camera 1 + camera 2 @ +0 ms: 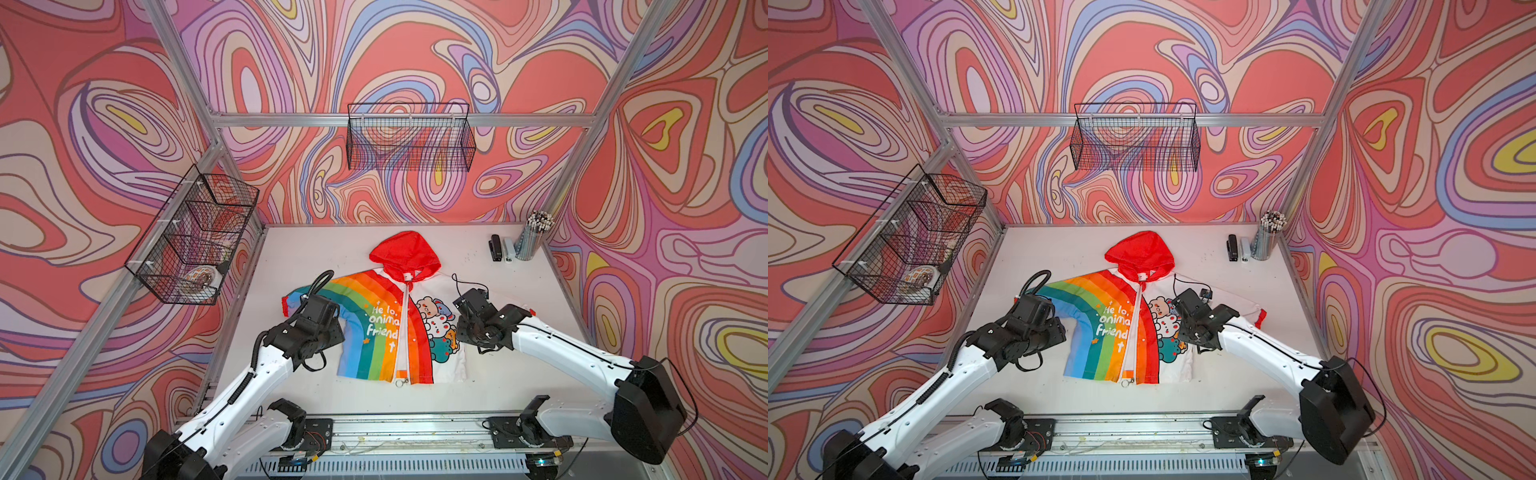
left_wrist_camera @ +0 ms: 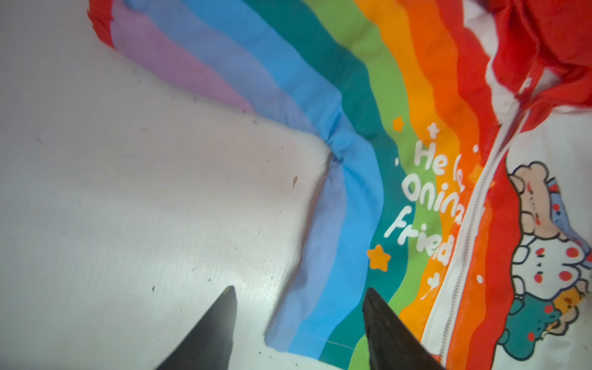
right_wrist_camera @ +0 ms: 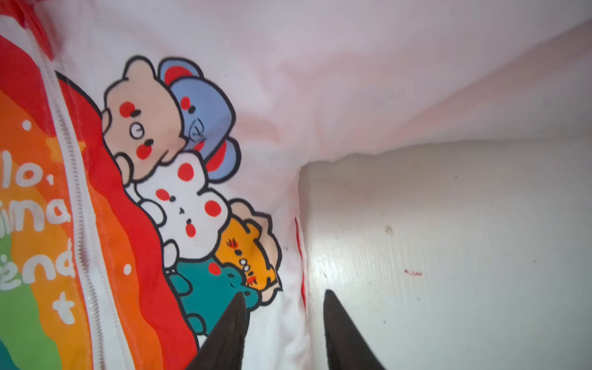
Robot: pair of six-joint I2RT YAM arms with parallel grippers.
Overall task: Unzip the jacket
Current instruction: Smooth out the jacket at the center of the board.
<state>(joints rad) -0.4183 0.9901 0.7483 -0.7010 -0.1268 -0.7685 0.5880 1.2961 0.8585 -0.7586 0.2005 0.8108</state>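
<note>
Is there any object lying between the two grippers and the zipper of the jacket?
Nothing visible does. The left gripper is open at the rainbow edge of the jacket, the right gripper open at its white edge; only flat cloth lies between each and the zipper.

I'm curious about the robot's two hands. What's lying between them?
The jacket lies between the left gripper and right gripper, its white zipper down the middle; both top views show it.
</note>
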